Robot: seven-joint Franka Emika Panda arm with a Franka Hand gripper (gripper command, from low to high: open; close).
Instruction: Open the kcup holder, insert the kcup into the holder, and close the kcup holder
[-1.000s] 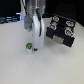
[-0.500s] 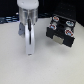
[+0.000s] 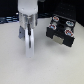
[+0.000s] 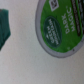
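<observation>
hanging over the white table [image 3: 12, 62], the gripper [image 3: 29, 50] pointed straight down in the exterior view, its pale fingers [image 3: 30, 44] reaching the tabletop, though whether they were released or clenched could not be told from either view. the kcup holder [image 3: 61, 31] sat at about two o'clock from the gripper, near but apart from it, a black box with red-and-white-topped pods [image 3: 62, 23] resting on top. in the wrist view the kcup [image 4: 61, 28] filled much of the frame, green lid facing the camera with white lettering, and a green blurred shape [image 4: 6, 27] lay beside it, apart.
</observation>
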